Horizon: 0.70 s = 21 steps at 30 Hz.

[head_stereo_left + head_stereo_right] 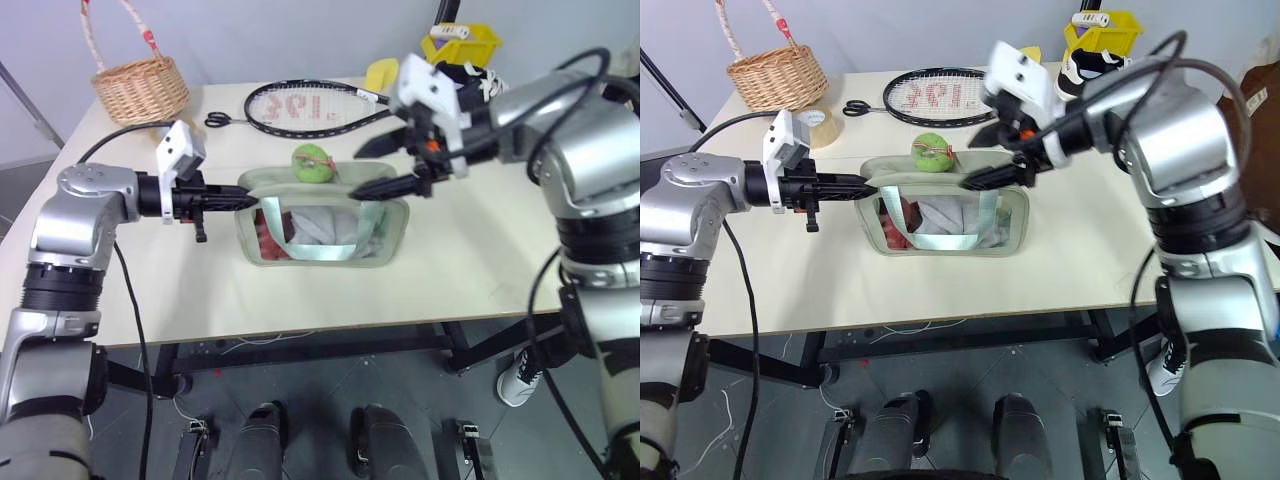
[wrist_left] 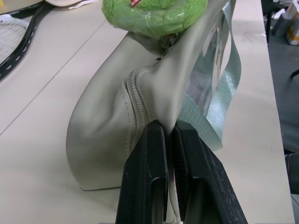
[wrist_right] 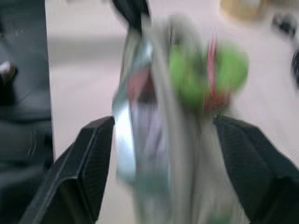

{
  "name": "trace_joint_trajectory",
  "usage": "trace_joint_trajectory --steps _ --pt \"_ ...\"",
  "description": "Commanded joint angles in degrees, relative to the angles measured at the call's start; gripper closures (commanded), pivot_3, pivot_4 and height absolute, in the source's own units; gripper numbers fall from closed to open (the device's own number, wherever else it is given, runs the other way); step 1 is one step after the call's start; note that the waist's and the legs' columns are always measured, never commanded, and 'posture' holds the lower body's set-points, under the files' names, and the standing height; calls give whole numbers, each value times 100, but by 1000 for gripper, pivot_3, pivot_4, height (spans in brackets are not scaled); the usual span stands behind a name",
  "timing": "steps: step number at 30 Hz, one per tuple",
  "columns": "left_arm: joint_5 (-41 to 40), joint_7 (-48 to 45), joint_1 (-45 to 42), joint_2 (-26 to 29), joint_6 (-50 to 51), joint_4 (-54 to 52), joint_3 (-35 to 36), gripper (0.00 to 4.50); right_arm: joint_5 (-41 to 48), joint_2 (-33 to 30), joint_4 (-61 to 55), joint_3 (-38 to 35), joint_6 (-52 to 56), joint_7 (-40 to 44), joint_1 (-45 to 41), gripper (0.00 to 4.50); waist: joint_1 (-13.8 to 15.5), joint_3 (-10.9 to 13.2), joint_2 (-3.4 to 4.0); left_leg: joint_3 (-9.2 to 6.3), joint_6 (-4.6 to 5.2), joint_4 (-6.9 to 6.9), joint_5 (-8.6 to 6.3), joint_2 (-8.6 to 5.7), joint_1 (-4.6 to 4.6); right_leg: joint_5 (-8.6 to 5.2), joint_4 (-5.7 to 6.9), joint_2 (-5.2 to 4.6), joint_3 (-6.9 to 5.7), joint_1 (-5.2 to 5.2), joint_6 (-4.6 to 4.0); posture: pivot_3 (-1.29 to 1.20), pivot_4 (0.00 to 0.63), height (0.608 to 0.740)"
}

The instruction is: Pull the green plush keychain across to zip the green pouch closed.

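Observation:
The green pouch (image 1: 322, 232) stands on the table, its clear window facing me with red and white contents inside. The green plush keychain (image 1: 312, 163) rests on its top, a little left of the middle. My left gripper (image 1: 250, 200) is shut on the pouch's left end; the left wrist view shows its fingers (image 2: 147, 177) pinching the fabric beside the zipper, with the keychain (image 2: 154, 14) further along. My right gripper (image 1: 372, 168) is open over the pouch's right end, just right of the keychain and apart from it. The right wrist view shows the keychain (image 3: 205, 74) ahead of the spread fingers (image 3: 88, 158).
Behind the pouch lie a tennis racket (image 1: 300, 108) and scissors (image 1: 222, 120). A wicker basket (image 1: 140, 85) stands at the back left with a tape roll (image 1: 820, 125) beside it, a yellow bin (image 1: 462, 42) at the back right. The table (image 1: 480, 260) has bare room right of the pouch.

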Motion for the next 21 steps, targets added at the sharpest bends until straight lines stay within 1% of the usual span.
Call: trace_joint_trajectory --steps 1,4,6,7,9,11,14,15,19,20,21 --pt "-24 24 -49 10 33 -191 22 4500 -370 350 588 91 -337 -527 -316 864 26 0 0 0 0 1 0 0 -1 0 0 0 0 0 0 0 150 738" --pt "-45 23 -9 21 60 -260 35 4500 -662 592 940 333 -605 -701 -399 864 36 0 -1 0 0 5 0 -2 -10 0 -4 -1 0 0 0 0 150 738" --pt "-48 30 9 27 65 -287 46 4500 -825 635 1029 468 -742 -728 -410 864 23 0 -1 1 0 6 0 -2 -10 1 -5 -1 0 0 1 0 150 738" --pt "-54 39 16 29 80 -298 56 4500 -850 637 1046 497 -745 -700 -416 1104 21 0 -1 1 0 5 0 -2 -11 1 -5 -1 0 0 1 0 150 738" --pt "-62 46 32 39 101 -317 74 4500 -867 645 1067 497 -753 -661 -431 1678 12 0 -1 0 0 5 0 -2 -8 1 -3 0 0 0 1 0 150 738" --pt "-64 46 47 54 113 -333 87 4500 -890 640 1082 503 -763 -625 -444 2637 11 0 -1 0 0 5 0 -1 -7 1 -2 -1 0 0 1 0 150 738" --pt "-71 73 54 55 132 -340 106 4500 -903 634 1068 481 -740 -610 -437 4228 13 0 -1 0 0 5 0 -1 -7 1 -2 0 0 0 1 0 150 738" --pt "-76 74 55 56 136 -340 109 4500 -905 632 1060 473 -739 -608 -432 4378 13 0 -1 0 0 5 0 -1 -7 1 -2 0 0 0 1 0 150 738" --pt "-58 76 44 60 114 -305 100 4500 -816 608 1009 352 -575 -626 -413 4378 12 0 -1 1 0 5 0 -1 -7 1 -2 0 0 0 1 0 150 738" --pt "-51 86 34 57 108 -277 101 4500 -815 547 1023 299 -536 -654 -396 4378 14 0 -1 1 0 5 0 -1 -7 1 -2 0 0 0 1 0 150 738" --pt "-44 119 27 53 113 -255 114 4500 -861 339 1058 165 -498 -734 -350 4378 18 0 -1 1 0 5 0 -1 -7 1 -2 0 0 0 1 0 150 738"
